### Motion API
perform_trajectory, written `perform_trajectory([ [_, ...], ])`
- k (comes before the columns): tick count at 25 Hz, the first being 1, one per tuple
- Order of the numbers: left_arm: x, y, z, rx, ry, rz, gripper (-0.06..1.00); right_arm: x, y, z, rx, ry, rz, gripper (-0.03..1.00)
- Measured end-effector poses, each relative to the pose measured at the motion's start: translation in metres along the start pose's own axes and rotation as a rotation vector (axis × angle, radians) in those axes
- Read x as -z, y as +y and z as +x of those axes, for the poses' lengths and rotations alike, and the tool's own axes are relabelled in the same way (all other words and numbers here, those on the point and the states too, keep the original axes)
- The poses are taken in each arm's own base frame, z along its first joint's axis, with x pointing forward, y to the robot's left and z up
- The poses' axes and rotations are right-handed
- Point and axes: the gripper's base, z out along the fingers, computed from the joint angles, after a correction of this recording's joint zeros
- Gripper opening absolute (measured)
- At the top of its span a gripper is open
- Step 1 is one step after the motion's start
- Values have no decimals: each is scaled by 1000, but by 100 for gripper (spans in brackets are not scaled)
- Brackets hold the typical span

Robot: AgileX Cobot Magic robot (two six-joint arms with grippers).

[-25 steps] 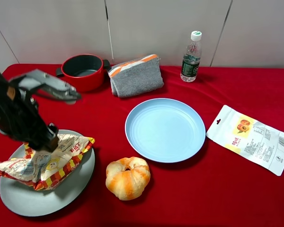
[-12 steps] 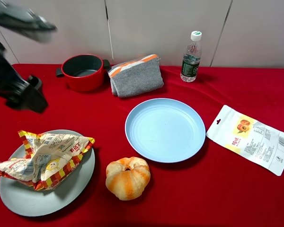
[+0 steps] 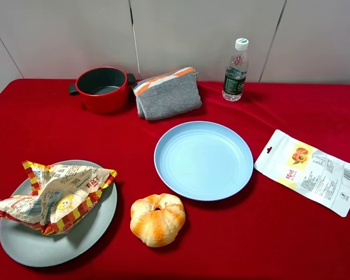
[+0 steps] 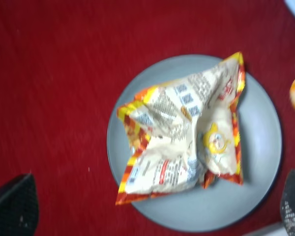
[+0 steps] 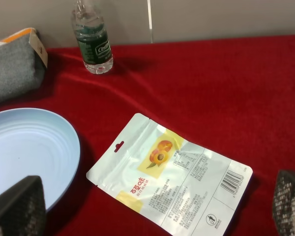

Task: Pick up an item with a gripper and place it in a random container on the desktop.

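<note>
While the snack bag (image 3: 52,197) lies crumpled on the big grey plate (image 3: 81,240), nothing holds it. That plate sits on the red table (image 3: 251,245), near a bread roll (image 3: 157,219) and a blue plate (image 3: 203,160). Both the left gripper (image 4: 152,216) and the right gripper (image 5: 152,206) have their fingers wide apart

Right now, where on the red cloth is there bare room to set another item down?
Bare cloth lies between the red pot and the grey-green plate, and along the front right, below the fruit pouch. It is tight between the snack bag, the bun and the blue plate.
</note>
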Motion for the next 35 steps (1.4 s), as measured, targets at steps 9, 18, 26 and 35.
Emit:
perform_trajectory([
  [9,32,11,57,103,-199,-30,100,0,0,0,0,0,0,69],
  [18,11,2,90,260,-137,-128,100,0,0,0,0,0,0,69],
  [26,-10,-6,110,328,-122,-199,100,0,0,0,0,0,0,69],
  [35,-22,-17,136,320,-298,-228,100,0,0,0,0,0,0,69],
])
